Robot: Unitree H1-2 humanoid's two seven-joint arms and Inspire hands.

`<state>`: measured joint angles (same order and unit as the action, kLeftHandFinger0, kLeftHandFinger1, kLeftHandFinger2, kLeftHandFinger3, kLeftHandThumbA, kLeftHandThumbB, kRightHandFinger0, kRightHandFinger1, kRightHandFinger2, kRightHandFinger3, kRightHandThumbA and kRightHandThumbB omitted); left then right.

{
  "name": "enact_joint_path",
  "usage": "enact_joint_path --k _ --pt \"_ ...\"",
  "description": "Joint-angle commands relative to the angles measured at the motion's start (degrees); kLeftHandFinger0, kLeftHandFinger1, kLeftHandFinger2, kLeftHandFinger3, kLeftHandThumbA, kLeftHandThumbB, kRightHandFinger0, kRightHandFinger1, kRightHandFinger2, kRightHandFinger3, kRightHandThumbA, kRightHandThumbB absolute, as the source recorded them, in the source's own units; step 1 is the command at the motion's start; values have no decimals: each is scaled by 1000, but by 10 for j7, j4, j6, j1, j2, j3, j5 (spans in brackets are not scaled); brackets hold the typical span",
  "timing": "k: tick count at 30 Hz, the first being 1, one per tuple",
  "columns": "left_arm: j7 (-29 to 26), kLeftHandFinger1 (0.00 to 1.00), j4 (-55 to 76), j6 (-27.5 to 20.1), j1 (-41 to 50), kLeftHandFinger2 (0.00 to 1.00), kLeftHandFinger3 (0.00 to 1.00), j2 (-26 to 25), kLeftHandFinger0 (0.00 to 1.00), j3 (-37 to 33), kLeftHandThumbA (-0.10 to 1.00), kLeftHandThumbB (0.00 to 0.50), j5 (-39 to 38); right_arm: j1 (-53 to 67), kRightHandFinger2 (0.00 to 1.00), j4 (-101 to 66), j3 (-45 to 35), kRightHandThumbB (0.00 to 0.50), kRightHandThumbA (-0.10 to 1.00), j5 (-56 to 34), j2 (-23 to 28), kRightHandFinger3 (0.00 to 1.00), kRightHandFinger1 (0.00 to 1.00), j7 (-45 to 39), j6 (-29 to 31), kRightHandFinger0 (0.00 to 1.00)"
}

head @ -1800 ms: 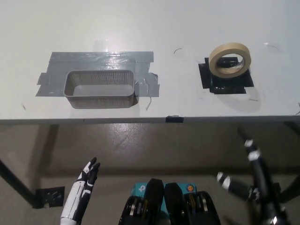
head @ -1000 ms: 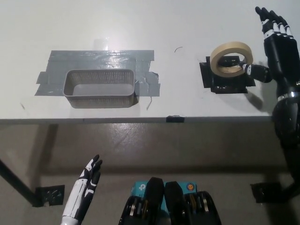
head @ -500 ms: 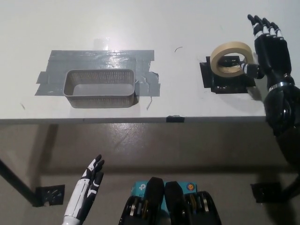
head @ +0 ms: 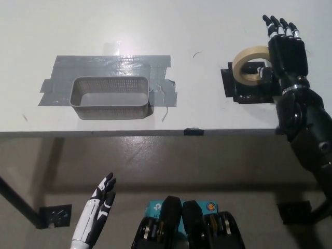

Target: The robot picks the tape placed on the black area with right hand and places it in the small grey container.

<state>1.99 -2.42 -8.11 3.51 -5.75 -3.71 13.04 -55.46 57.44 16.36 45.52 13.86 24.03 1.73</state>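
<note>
Tape roll (head: pixel 249 63) on the black area (head: pixel 248 87), right against the palm side of the black right hand (head: pixel 286 52), which covers the roll's right edge with fingers spread and straight, gripping nothing. Small grey container (head: pixel 110 98) well off to that hand's left on grey tape patches (head: pixel 109 67). White left hand (head: pixel 101 199) low beneath the table edge (head: pixel 155 133), fingers extended, empty.

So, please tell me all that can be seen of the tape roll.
The tape is a beige ring with an open middle; it looks like paper masking tape. It sits tilted on the black patch at the table's right, far from the grey container. The black right hand, fingers spread, covers the roll's right edge, and its thumb seems to reach into the hole. The roll is not lifted yet.
</note>
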Motion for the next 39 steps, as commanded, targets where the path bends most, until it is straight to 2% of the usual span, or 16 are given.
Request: enact_joint_path --k 1,16,20,21,22,23,24,25,26,27,28,29,30,33,38,39 --pt "-9 1000 18 -6 1 1000 1000 -2 1000 -2 1000 56 9 -50 1000 0 3 307 870 -15 -3 1000 1000 25 -8 1000" --pt "-14 1000 19 -22 8 1000 1000 6 1000 0 1000 58 2 -81 1000 131 46 317 820 -13 -11 1000 1000 47 -3 1000" --pt "-16 1000 11 -36 14 1000 1000 11 1000 -1 1000 47 -1 -88 1000 163 59 323 455 -21 -8 1000 1000 60 13 1000" --pt "-17 1000 10 -35 12 1000 1000 13 1000 0 1000 45 -3 -95 1000 176 65 279 293 -19 -4 1000 1000 74 28 1000" --pt "-16 1000 10 -35 11 1000 1000 13 1000 0 1000 45 -4 -98 1000 182 69 278 241 -19 -1 1000 1000 83 38 1000" --pt "-16 1000 10 -37 13 1000 1000 13 1000 1 1000 46 -3 -98 773 185 66 229 55 -26 0 833 741 102 60 677" --pt "-16 1000 16 -32 16 1000 1000 13 1000 -1 1000 46 1 -97 480 187 72 194 -94 -19 2 545 363 139 67 220" --pt "-16 1000 16 -30 12 1000 1000 13 1000 0 1000 50 4 -102 374 190 79 187 -100 -12 4 458 147 172 68 9" --pt "-14 1000 16 -28 9 1000 1000 13 1000 1 1000 47 1 -106 390 192 79 187 -100 -14 4 476 100 188 70 0" --pt "-13 1000 19 -26 10 1000 1000 12 1000 2 1000 47 1 -108 625 191 77 168 -100 -19 4 756 189 190 72 0" --pt "-14 1000 18 -26 8 1000 1000 12 1000 2 1000 53 1 -112 775 190 70 166 -100 -29 4 908 301 189 81 0" --pt "-16 1000 15 -28 7 1000 1000 14 1000 2 1000 48 1 -112 801 186 60 184 -100 -41 5 931 364 190 105 0" --pt "-16 1000 14 -29 7 1000 1000 14 1000 2 1000 42 1 -112 803 184 56 182 -100 -47 5 930 375 188 113 0" --pt "-12 1000 17 -26 9 1000 1000 12 1000 3 1000 44 -3 -104 761 171 34 201 -100 -73 3 850 368 176 143 0" --pt "-12 1000 16 -28 0 1000 1000 8 1000 6 1000 53 -2 -94 757 137 16 196 -100 -86 -4 868 375 173 155 0" --pt "-12 1000 16 -30 -1 1000 1000 7 1000 6 1000 52 -1 -91 791 128 14 198 -100 -88 -5 897 411 176 164 8"
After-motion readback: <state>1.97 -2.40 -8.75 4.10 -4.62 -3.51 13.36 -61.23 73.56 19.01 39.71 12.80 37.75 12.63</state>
